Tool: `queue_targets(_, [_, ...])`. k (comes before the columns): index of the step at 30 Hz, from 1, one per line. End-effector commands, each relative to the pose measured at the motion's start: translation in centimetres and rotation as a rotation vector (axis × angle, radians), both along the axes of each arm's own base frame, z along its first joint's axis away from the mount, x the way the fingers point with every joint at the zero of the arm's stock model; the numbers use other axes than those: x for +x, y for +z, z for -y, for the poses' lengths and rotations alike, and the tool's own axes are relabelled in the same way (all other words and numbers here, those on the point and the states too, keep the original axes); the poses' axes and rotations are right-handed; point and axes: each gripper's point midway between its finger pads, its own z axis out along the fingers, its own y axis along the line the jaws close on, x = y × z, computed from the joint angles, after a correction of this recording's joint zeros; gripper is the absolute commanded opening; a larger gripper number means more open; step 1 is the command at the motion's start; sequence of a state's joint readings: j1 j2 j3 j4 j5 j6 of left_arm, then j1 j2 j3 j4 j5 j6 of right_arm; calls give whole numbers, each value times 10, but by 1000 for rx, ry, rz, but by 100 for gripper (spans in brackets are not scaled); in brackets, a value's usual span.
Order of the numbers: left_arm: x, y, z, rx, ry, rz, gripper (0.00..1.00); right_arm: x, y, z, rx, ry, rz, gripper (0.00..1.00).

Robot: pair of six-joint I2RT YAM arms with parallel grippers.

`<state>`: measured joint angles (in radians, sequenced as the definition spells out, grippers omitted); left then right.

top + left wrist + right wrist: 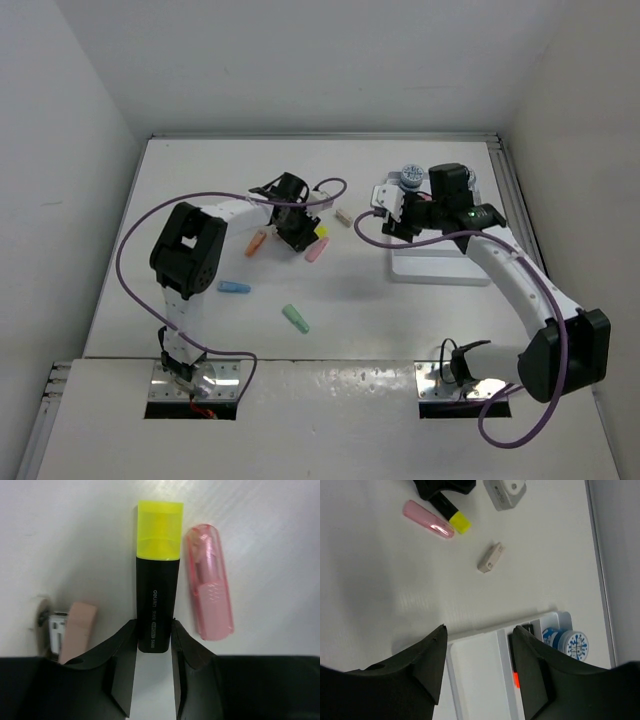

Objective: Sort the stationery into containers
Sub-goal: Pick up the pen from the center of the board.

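Left end effector (153, 626) tight around yellow-capped marker (157, 587); right end effector (479, 630) agape, empty.

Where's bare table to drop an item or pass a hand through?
Bare: the far strip between the left tool and the back wall; the lane between pink stub, green stub and tray. Crowded: round the left tool, with orange stub, yellow marker, beige block close together.

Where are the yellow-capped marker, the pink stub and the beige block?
yellow-capped marker (156, 580): left wrist view, upper black barrel.
pink stub (209, 582): left wrist view, middle of its body.
beige block (490, 558): right wrist view, its centre.
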<state>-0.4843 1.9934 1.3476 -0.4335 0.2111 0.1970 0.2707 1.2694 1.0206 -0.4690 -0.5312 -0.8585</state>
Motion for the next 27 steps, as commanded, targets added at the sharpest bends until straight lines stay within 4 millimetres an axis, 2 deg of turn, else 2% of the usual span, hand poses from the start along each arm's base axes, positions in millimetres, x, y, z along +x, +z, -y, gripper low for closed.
queue_targets(1, [-9, 44, 16, -160, -28, -41, 8, -9, 12, -19, -13, 119, 82, 54])
queue_targets(4, [-23, 84, 27, -313, -54, -110, 5, -15, 8, -35, -48, 210, 121, 54])
queue_targets(5, [-26, 91, 33, -356, -81, -124, 5, -17, 7, -39, -56, 233, 127, 54])
queue_targets(6, [-39, 103, 39, -418, -104, -181, 3, -22, 5, -49, -64, 269, 134, 54])
queue_targets(11, [-64, 131, 53, -544, -149, -285, 2, -32, -7, -76, -118, 411, 166, 55])
queue_targets(13, [-69, 136, 55, -565, -156, -316, 2, -32, -8, -82, -141, 447, 174, 56])
queue_targets(14, [-73, 138, 56, -572, -161, -340, 2, -31, -16, -85, -155, 462, 155, 57])
queue_targets(18, [-81, 145, 60, -613, -171, -409, 2, -25, -19, -98, -180, 509, 178, 60])
queue_targets(27, [-88, 151, 64, -660, -184, -460, 2, -22, -36, -117, -224, 580, 194, 60])
